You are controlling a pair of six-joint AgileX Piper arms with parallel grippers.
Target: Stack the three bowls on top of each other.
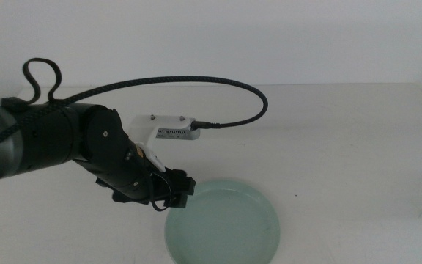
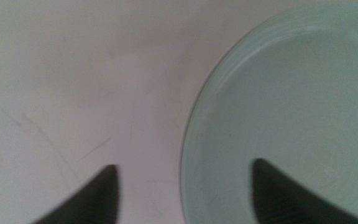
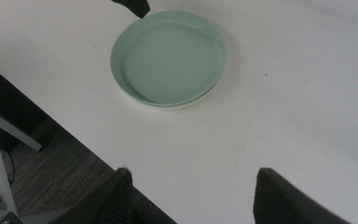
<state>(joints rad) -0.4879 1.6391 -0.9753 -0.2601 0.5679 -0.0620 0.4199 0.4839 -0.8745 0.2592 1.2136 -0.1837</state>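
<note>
Mint green bowl (image 1: 222,224) sits on white table (image 1: 343,147) at about 6 o'clock of the middle view, lower edge cut by the frame. In the right wrist view a white rim (image 3: 166,106) peeks from under the green bowl (image 3: 168,59), so it is stacked on a second dish; a third bowl can't be made out. Left arm comes in from 9 o'clock; left pincer (image 1: 176,192) is at the bowl's rim around 10 o'clock. In the left wrist view the left pincer (image 2: 182,186) is spread wide, released, straddling the bowl's (image 2: 284,112) rim: one jaw over the inside, the other over bare table, contact unclear. Right pincer (image 3: 191,186) hangs well apart from the stack, over the table edge, jaws spread, grasping nothing. Grey carpet floor (image 3: 61,168) shows past the table edge.
</note>
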